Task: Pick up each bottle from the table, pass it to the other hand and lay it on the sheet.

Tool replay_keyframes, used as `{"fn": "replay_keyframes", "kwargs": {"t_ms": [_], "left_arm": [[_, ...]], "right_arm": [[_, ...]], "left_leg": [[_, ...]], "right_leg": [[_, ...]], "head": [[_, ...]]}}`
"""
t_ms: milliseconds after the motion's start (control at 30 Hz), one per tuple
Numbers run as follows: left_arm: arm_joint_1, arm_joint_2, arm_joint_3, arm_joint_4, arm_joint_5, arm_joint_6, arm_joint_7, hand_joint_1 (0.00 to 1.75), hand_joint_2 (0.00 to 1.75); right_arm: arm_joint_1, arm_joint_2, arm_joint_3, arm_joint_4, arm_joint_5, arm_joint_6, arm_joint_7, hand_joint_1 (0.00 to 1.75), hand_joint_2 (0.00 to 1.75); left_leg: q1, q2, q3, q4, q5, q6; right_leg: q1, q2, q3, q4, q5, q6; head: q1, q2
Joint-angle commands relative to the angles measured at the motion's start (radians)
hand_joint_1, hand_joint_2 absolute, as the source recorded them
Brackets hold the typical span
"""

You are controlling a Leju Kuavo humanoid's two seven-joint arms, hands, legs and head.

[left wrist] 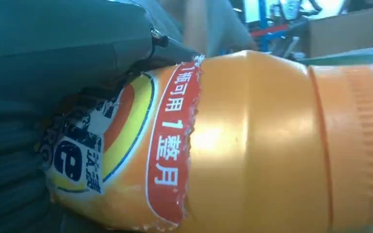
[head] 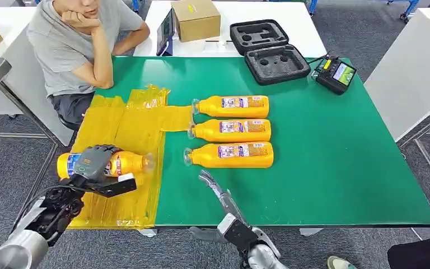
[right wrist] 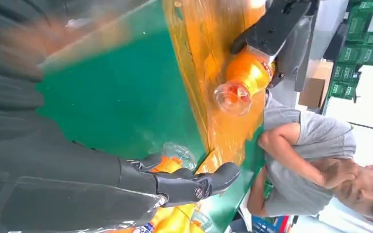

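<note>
Left hand point(head: 92, 161) grips an orange bottle point(head: 124, 163) lying on its side over the yellow sheet point(head: 124, 131). Right hand point(head: 215, 188) hovers with fingers apart, holding nothing, near three more bottles point(head: 232, 130) lying on the green table point(head: 336, 157).

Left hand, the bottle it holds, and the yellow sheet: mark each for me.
left hand point(head: 92, 161), head view, on its knuckles.
held bottle point(head: 129, 163), head view, on its orange body near the neck.
yellow sheet point(head: 131, 131), head view, on a bare stretch.
</note>
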State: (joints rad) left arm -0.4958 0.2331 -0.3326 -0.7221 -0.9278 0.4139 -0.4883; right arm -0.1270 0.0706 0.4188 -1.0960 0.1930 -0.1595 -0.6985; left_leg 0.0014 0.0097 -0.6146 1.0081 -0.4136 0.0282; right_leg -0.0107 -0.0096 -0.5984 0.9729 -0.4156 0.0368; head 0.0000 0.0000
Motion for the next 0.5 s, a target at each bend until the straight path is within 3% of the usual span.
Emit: {"fn": "replay_keyframes", "kwargs": {"t_ms": [33, 167, 400, 433, 467, 500], "left_arm": [[0.053, 0.009, -0.087, -0.057, 0.0, -0.004, 0.026, 1.47, 1.75], [0.069, 0.0, -0.085, -0.062, -0.001, 0.006, 0.058, 1.52, 1.75], [0.058, 0.004, -0.096, -0.046, -0.02, 0.002, 0.077, 1.43, 1.75], [0.053, 0.001, -0.098, -0.04, -0.022, -0.003, 0.081, 1.17, 1.75], [0.045, -0.001, -0.106, -0.025, -0.036, -0.006, 0.096, 0.61, 1.75], [0.043, -0.001, -0.109, -0.019, -0.046, -0.002, 0.106, 0.24, 1.75]], "right_arm": [[-0.027, -0.012, 0.024, 0.022, -0.004, 0.014, 0.0, 0.0, 1.75], [-0.039, -0.011, 0.026, 0.033, -0.005, 0.022, 0.0, 0.0, 1.75], [-0.035, -0.018, 0.021, 0.035, -0.013, 0.018, 0.0, 0.0, 1.75], [-0.036, -0.018, 0.019, 0.035, -0.015, 0.016, 0.0, 0.0, 1.75], [-0.036, -0.019, 0.02, 0.035, -0.017, 0.015, 0.0, 0.0, 1.75], [-0.036, -0.02, 0.02, 0.037, -0.018, 0.015, 0.0, 0.0, 1.75]], "left_leg": [[0.0, 0.001, 0.003, -0.001, -0.001, -0.001], [0.0, 0.001, 0.004, -0.001, -0.001, -0.001], [0.0, 0.0, 0.003, -0.001, -0.001, -0.001], [0.0, 0.0, 0.003, -0.001, -0.001, -0.001], [0.0, 0.0, 0.004, -0.001, -0.001, -0.001], [0.0, 0.0, 0.004, -0.001, -0.001, -0.001]], "right_leg": [[0.0, 0.002, 0.002, -0.001, -0.001, -0.001], [0.0, 0.002, 0.004, -0.001, -0.001, -0.001], [0.0, 0.002, 0.003, -0.001, -0.001, -0.001], [0.0, 0.001, 0.002, -0.001, -0.001, -0.001], [0.0, 0.001, 0.004, -0.001, -0.001, -0.001], [0.0, 0.001, 0.003, -0.001, -0.001, -0.001]], "head": [[0.0, 0.0], [0.0, 0.0], [0.0, 0.0], [0.0, 0.0], [0.0, 0.0], [0.0, 0.0]]}}
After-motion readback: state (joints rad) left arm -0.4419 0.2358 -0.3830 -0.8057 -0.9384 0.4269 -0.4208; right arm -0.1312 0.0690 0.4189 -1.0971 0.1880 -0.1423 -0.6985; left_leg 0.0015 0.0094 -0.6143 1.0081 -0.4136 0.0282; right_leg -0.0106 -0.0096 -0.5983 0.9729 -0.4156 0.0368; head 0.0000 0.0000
